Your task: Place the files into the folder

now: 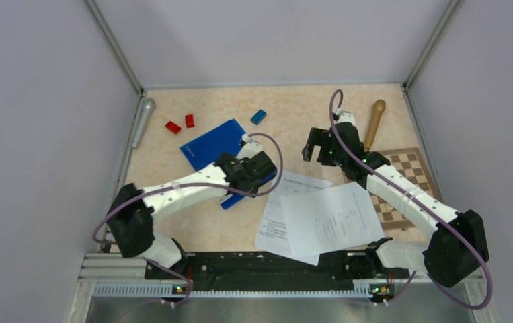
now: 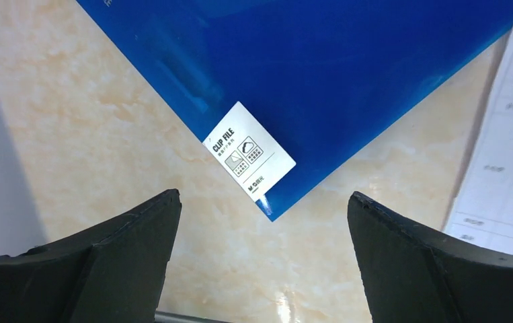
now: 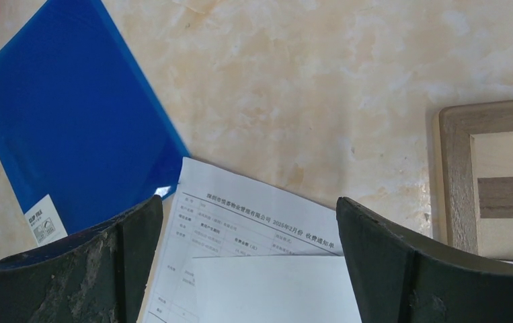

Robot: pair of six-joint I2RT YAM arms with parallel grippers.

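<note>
- Thin, glossy blue folder (image 1: 214, 143) lies flat on the marbled worktop (image 1: 294, 108), left of centre; from above the left arm (image 1: 179, 192) hides its near part
- The left fingers (image 2: 139, 235), dark wedges, are spread wide above the folder's corner with the white label (image 2: 249, 151), pinching nothing
- White printed files (image 1: 321, 215) overlap just right of the folder; their small print is unreadable
- The right fingers (image 3: 388, 256) are spread wide over the files' far corner, empty
- Wooden chessboard (image 1: 408, 176), partly covered by the right arm (image 1: 408, 198)
</note>
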